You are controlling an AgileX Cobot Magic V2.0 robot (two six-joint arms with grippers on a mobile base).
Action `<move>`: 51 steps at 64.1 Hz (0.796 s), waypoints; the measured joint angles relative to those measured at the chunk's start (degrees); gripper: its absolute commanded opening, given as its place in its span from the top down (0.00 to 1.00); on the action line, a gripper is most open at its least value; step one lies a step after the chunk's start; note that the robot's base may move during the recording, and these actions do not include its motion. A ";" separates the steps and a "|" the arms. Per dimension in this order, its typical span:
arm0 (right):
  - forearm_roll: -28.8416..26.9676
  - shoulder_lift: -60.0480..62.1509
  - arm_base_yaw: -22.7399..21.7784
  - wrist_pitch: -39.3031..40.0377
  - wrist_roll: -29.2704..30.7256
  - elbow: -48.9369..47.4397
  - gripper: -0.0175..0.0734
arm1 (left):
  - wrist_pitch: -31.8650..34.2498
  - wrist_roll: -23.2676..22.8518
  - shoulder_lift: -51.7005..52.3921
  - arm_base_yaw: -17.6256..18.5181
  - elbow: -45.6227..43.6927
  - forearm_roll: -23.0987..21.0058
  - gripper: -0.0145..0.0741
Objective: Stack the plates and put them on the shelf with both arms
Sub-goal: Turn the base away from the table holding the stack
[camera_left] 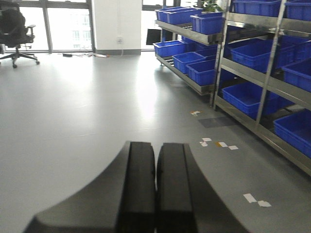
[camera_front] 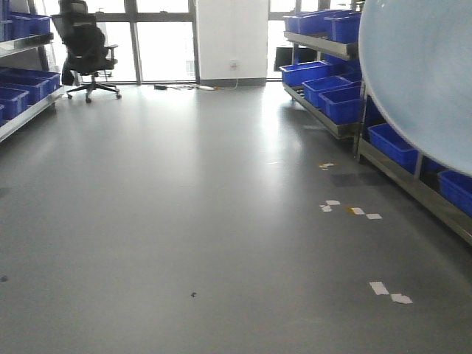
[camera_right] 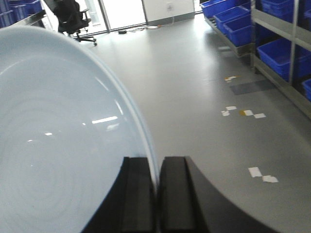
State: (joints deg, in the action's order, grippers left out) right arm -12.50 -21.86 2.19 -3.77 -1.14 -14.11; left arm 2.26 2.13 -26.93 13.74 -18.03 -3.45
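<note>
**Plate in hand, shelf ahead.** The right gripper (camera_right: 157, 167) clamps the rim of a pale bluish-white plate (camera_right: 58, 136), its thin edge pinched between the two black jaws. The dish fans out above and to the left of them, tipped up on edge rather than lying flat. In the front view the same plate fills the upper right corner. Only one face shows, so it cannot be told whether a second plate lies behind it.

The left gripper (camera_left: 156, 151) hangs with its jaws pressed together on nothing, with bare grey floor (camera_left: 97, 107) beyond its tips. Ahead and to the right of both sets of jaws runs a metal shelf rack (camera_left: 266, 82) loaded with blue bins (camera_left: 245, 97). An office chair (camera_front: 85, 44) sits far ahead to the left, by the windows.

The job looks to be at the carrying stage, with the plate gripped and the shelf not yet reached. The next move seems to call for levelling the plate and closing on the rack. The idle left jaws would then need to take the opposite rim to share the load, since a one-sided pinch on smooth ware could slip or swing.
</note>
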 measured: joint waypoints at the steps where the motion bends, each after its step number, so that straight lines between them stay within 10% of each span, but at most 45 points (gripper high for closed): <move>1: 0.00 0.00 0.00 0.00 0.00 0.00 0.75 | 0.00 0.00 0.00 0.00 0.00 0.00 0.74; 51: 0.00 0.00 0.00 -0.15 0.00 0.00 0.75 | 0.00 0.00 0.00 0.00 0.00 0.00 0.74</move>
State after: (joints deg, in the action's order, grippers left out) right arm -12.50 -21.86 2.19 -3.92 -1.14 -14.11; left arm 2.26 2.13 -26.93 13.74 -18.03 -3.45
